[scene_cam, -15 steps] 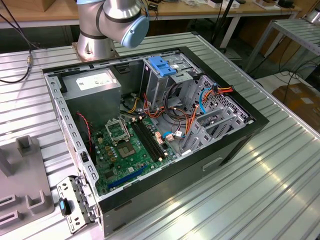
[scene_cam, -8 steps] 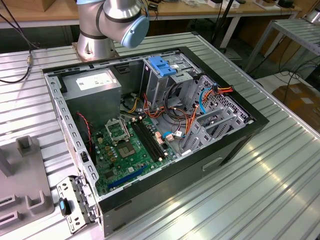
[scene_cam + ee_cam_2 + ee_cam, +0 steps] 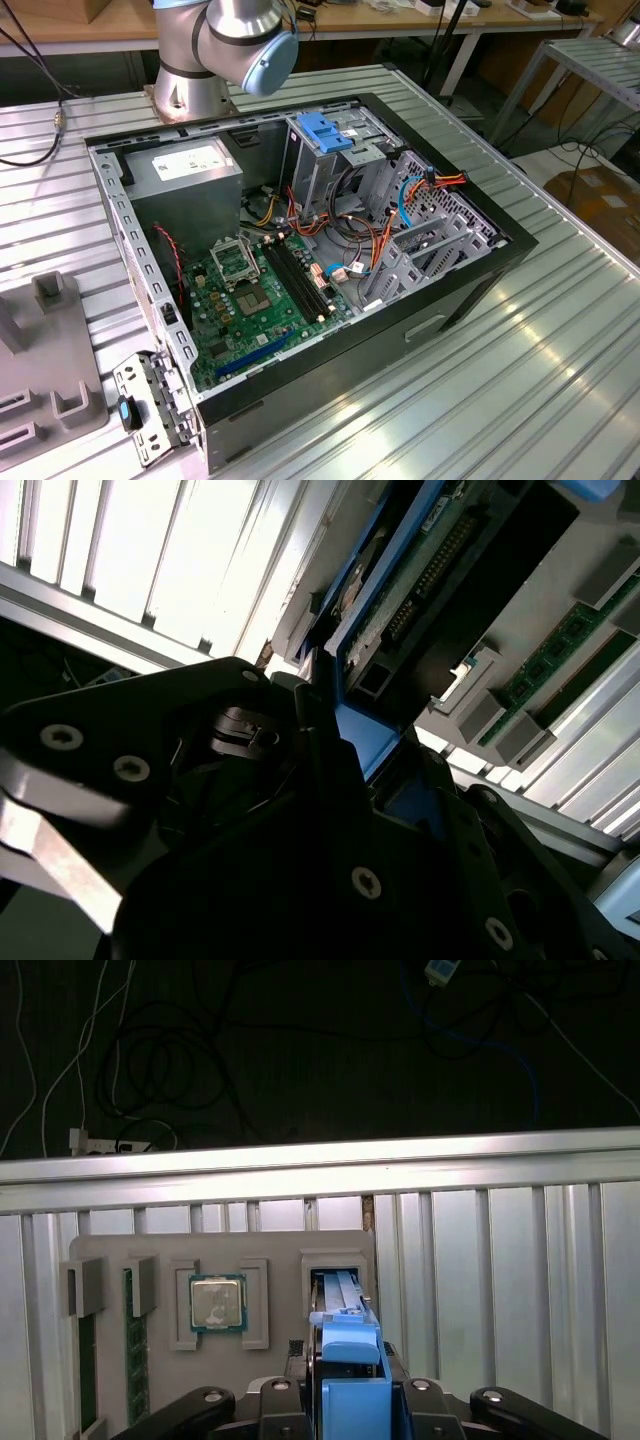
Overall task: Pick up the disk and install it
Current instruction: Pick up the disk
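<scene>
— What sits in the grey tray [image 3: 270, 1250]?
— Memory sticks [image 3: 135, 1340], a processor [image 3: 217, 1303], then the disk [image 3: 347, 1345], standing on edge at its slot.
— And the end effector [image 3: 352, 1405]?
— Clamped on the disk's blue carrier. The open computer case [image 3: 440, 290] lies on the slatted surface [image 3: 560, 380].

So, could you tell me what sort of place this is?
Probably a robotics lab bench for PC assembly: a robot arm, an open computer case on a slatted metal table, and a parts fixture.
</scene>
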